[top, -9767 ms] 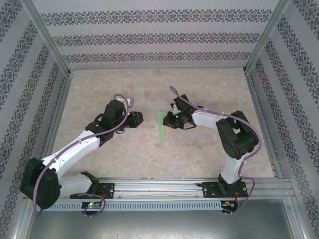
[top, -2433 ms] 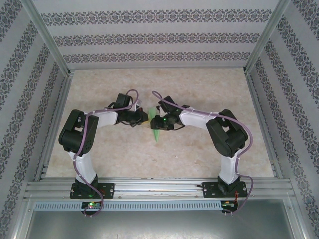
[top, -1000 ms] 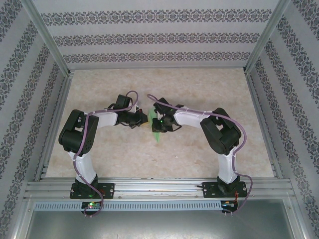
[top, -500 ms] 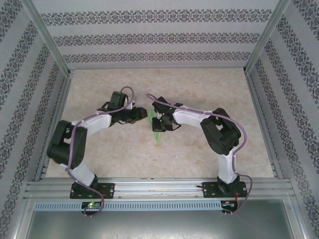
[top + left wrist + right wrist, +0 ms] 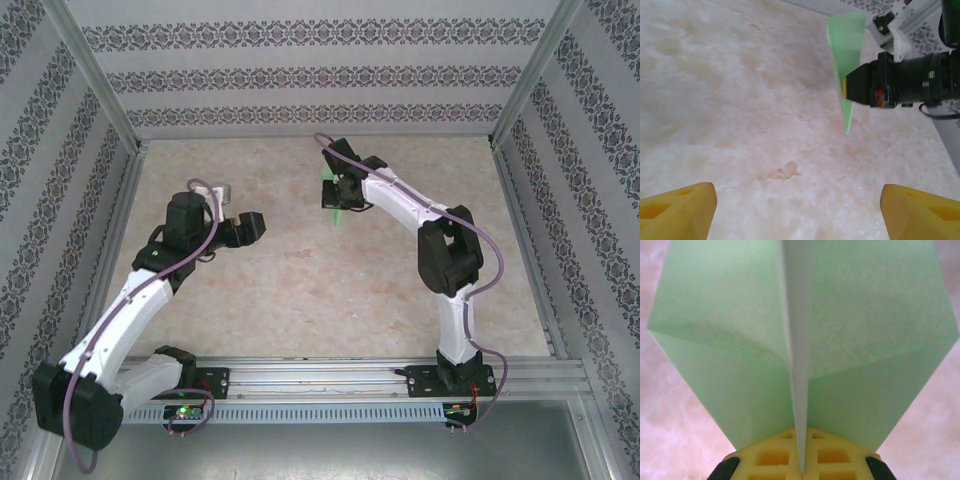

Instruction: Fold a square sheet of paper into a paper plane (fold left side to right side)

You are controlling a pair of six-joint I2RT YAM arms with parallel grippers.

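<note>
We see the right arm's yellow fingers (image 5: 772, 458) clamped together on the light-green folded paper dart (image 5: 730, 340), whose centre crease runs straight out from between them. In the overhead view the dart sits in that grip over the far middle of the pale marbled table (image 5: 300, 300), its point toward the near edge. The left arm's yellow fingers (image 5: 677, 210) stand wide apart, well clear of the paper.

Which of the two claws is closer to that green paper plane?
Right. The right gripper is pinching the paper plane at its centre fold; the left gripper sits open, apart from it to the left.
</note>
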